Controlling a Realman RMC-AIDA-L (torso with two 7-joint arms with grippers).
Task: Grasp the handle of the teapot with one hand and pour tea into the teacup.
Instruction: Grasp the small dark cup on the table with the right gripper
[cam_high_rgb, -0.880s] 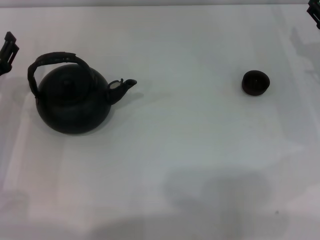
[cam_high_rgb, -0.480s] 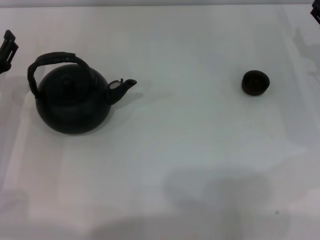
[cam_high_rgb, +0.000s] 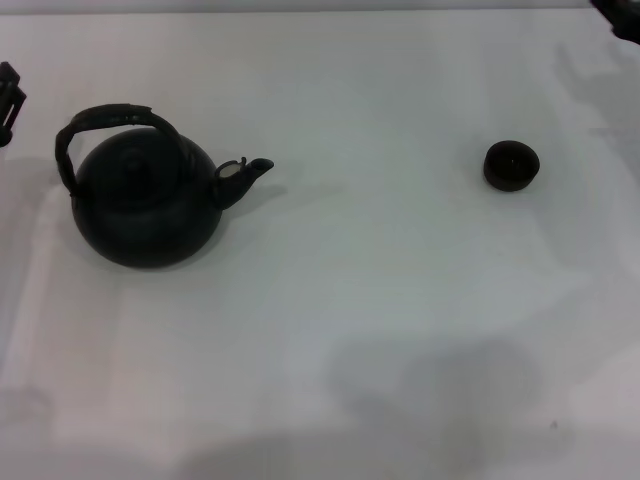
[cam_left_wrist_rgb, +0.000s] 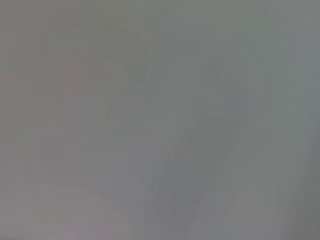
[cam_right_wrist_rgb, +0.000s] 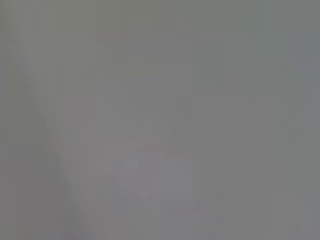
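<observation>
Teapot unmarked, well apart from teacup

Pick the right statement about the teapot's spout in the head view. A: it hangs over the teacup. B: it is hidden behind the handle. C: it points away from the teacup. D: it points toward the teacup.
D: the teapot stands upright on the robot's left, and its spout sticks out toward the teacup, which stands apart on the right.

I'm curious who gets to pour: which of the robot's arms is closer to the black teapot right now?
The left. The left gripper sits at the table's left edge, just beside the teapot. The right gripper is in the far right corner, beyond the teacup.
</observation>
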